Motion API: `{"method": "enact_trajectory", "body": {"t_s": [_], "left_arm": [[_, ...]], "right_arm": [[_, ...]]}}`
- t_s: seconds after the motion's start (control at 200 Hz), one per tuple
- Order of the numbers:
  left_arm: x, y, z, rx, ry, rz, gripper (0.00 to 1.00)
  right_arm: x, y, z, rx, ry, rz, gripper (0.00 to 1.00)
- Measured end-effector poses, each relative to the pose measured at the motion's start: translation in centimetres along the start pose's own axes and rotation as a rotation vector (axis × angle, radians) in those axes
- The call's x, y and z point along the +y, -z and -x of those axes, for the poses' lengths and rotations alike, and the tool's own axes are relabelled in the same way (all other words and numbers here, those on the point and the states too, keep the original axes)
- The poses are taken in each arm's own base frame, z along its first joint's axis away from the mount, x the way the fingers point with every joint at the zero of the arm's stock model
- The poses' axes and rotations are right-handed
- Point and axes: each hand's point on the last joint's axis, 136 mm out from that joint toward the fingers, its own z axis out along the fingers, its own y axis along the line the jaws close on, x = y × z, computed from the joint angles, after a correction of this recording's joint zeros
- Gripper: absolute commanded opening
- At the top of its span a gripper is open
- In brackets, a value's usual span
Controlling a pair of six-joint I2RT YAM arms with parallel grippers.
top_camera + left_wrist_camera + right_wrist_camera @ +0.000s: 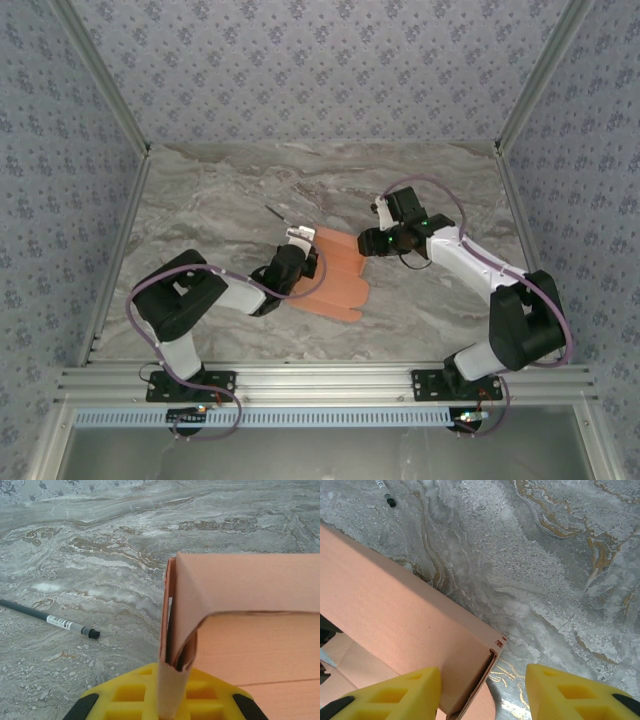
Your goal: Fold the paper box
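Note:
The paper box (338,278) is salmon-orange card lying at the table's middle, partly folded with raised walls. My left gripper (299,247) is at its left edge. In the left wrist view that gripper (172,700) is shut on a doubled-over upright wall of the box (250,585), which rises from between the yellow fingers. My right gripper (373,241) is at the box's far right corner. In the right wrist view it (482,680) stands open, with the end of a folded wall (395,615) between the fingers, close to the left one and clear of the right one.
A black pen (278,215) lies on the marble table just beyond the box's left side, seen as the pen (50,620) and the pen (385,492). Aluminium frame rails (320,380) run along the near edge, and patterned walls enclose the table.

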Motion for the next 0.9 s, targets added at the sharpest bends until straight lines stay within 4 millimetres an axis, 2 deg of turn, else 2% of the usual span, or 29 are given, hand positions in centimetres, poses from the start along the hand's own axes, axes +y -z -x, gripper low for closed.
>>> {"method": "enact_trajectory", "body": {"t_s": [0.36, 0.635, 0.735, 0.899], "left_arm": [[0.0, 0.1, 0.2, -0.016, 0.004, 0.0, 0.0], [-0.2, 0.2, 0.1, -0.019, 0.004, -0.007, 0.0], [-0.2, 0.2, 0.1, -0.019, 0.004, -0.007, 0.0], [-0.3, 0.2, 0.1, -0.019, 0.004, -0.008, 0.0]], "right_arm": [[0.4, 1.1, 0.2, -0.007, 0.006, -0.002, 0.53], [1.7, 2.1, 2.1, -0.057, 0.036, 0.016, 0.61], [2.7, 1.7, 3.7, -0.073, 0.071, 0.027, 0.63], [4.3, -0.2, 5.4, -0.059, 0.127, 0.043, 0.64]]}}
